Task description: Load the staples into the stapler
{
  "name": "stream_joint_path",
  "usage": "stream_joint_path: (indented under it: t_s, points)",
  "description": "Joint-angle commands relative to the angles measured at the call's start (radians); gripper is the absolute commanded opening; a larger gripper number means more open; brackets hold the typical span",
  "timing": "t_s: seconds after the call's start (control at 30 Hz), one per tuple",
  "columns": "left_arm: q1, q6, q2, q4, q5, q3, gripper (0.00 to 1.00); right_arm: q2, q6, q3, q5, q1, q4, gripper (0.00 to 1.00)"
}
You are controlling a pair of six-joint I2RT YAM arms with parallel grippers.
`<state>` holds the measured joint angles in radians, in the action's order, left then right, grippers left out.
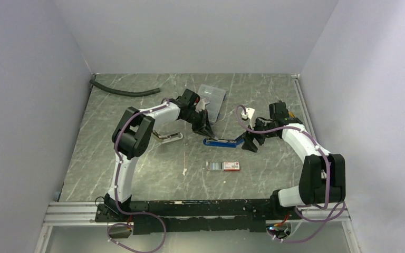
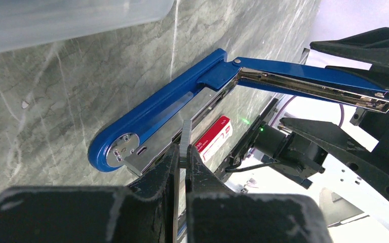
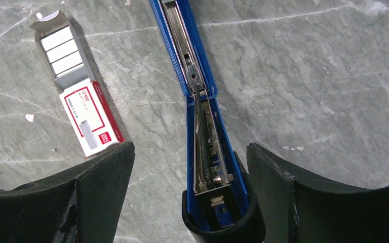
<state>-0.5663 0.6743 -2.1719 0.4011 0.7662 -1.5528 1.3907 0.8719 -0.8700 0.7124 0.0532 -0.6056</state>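
The blue stapler (image 1: 222,141) lies mid-table, hinged open. Its base (image 2: 152,114) is flat on the table and its top arm (image 2: 309,83) is raised. My left gripper (image 2: 184,152) is shut on a thin grey strip of staples (image 2: 186,134), held just beside the stapler's front end; from above, the left gripper (image 1: 206,130) is at the stapler's left end. My right gripper (image 3: 190,149) is open, its fingers (image 3: 106,177) standing wide on either side of the raised arm's black-capped tip (image 3: 218,212). The white and red staple box (image 3: 92,119) lies nearby, its tray of staples (image 3: 61,50) pulled out.
A clear compartment case (image 1: 212,97) sits behind the left gripper. A black hose (image 1: 124,90) lies at the back left. A small metal tool (image 1: 167,137) rests under the left arm. A white plug (image 1: 249,112) is on the right arm.
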Motion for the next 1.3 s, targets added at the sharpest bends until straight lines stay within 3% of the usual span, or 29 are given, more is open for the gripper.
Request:
stream_joint_path:
  t_s: [0.0,1.27]
  points:
    - [-0.004,0.012,0.036,-0.017,0.023,0.005,0.03,0.005,0.019,-0.033,0.031,-0.004,-0.014,0.85]
    - [-0.003,0.037,0.083,-0.045,0.024,0.031,0.03,0.017,0.023,-0.036,0.032,-0.004,-0.024,0.85]
